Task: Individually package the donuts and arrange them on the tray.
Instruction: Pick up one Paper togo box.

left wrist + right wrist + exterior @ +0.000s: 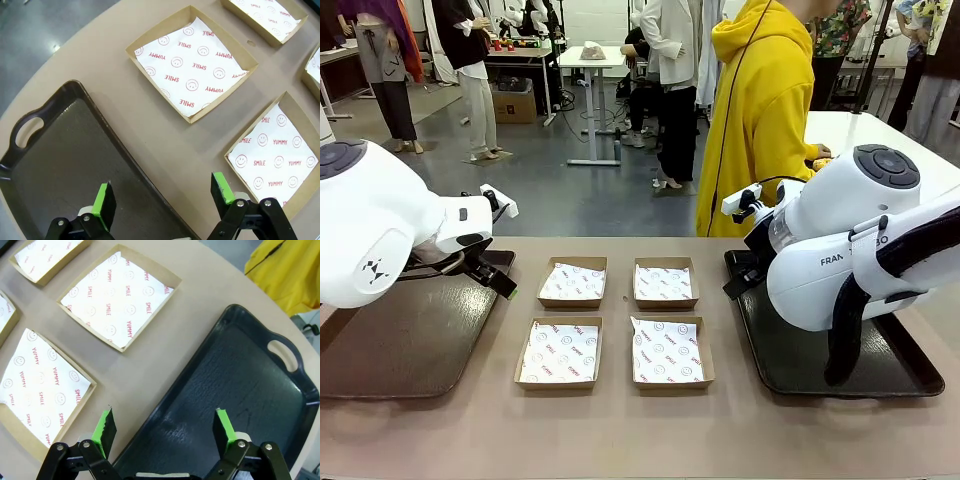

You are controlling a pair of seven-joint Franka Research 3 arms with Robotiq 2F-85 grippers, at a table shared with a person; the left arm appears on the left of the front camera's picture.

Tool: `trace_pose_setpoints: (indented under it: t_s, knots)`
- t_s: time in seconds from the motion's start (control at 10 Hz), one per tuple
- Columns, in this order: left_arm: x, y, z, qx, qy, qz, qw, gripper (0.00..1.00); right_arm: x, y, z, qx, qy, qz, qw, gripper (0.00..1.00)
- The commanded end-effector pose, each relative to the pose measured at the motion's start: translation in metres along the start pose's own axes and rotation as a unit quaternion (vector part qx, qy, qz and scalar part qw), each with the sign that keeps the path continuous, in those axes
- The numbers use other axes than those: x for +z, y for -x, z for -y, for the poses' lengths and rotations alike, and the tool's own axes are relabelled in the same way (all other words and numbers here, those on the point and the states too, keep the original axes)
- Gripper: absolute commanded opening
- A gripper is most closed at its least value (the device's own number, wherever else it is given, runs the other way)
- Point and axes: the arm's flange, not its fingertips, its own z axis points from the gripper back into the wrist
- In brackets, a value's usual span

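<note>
Packaging not yet begun, by my reading: four shallow cardboard boxes (558, 384) are sitting in a two-by-two block mid-worktop (620, 430), each holding only its paper liner (665, 352). I cannot tell where the donuts are, so all four are waiting to be boxed and set out. The left tool (164, 192) is hovering over the far inner corner of the brown tray (390, 340) with jaws spread wide and nothing between the green pads; the right tool (165, 426) is doing likewise over the black tray (790, 365). The boxes are looking like thin kraft card, square and low-walled. The liners are white and slightly creased, with red smiley print. Both trays are looking like hard plastic, rounded at the corners and raised at the rim, with a cut-out handle — the black one glossier and finely pebbled. A person (760, 120) in a yellow hoodie is standing at the far side.
</note>
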Motion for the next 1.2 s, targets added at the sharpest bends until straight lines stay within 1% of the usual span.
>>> trace_pose_setpoints:
  t_s: [0.0,0.1,0.2,0.3,0.4,0.5,0.7,0.8,0.9,1.1]
  knots:
    - [0.04,0.047,0.013,-0.018,0.012,-0.015,1.0,1.0,0.034,0.034,-0.017,0.006,0.023,-0.011,1.0,1.0]
    - [0.066,0.068,0.015,-0.021,0.019,-0.023,0.999,1.0,0.06,0.052,-0.022,-0.001,0.018,-0.015,1.0,1.0]
    - [0.093,0.098,0.023,-0.032,0.036,-0.033,0.998,1.0,0.09,0.075,-0.031,0.017,0.004,-0.034,0.999,1.0]
    - [0.112,0.115,0.025,-0.041,0.054,-0.047,0.997,1.0,0.112,0.093,-0.037,0.022,-0.003,-0.045,0.999,1.0]
    - [0.127,0.132,0.03,-0.046,0.054,-0.053,0.996,1.0,0.129,0.112,-0.047,0.033,-0.009,-0.068,0.997,1.0]
    - [0.138,0.148,0.038,-0.055,0.052,-0.061,0.995,1.0,0.143,0.132,-0.055,0.04,-0.001,-0.088,0.995,1.0]
    - [0.149,0.17,0.046,-0.058,0.072,-0.065,0.994,1.0,0.16,0.157,-0.066,0.034,0.007,-0.091,0.995,1.0]
    - [0.145,0.169,0.044,-0.065,0.041,-0.062,0.995,1.0,0.157,0.156,-0.059,0.037,0.044,-0.085,0.995,1.0]
    - [0.173,0.025,0.007,-0.055,0.059,-0.078,0.994,1.0,0.171,0.016,-0.031,0.036,0.001,-0.102,0.994,1.0]
    - [0.173,0.025,0.007,-0.055,0.059,-0.078,0.994,1.0,0.171,0.016,-0.031,0.036,0.001,-0.102,0.994,1.0]
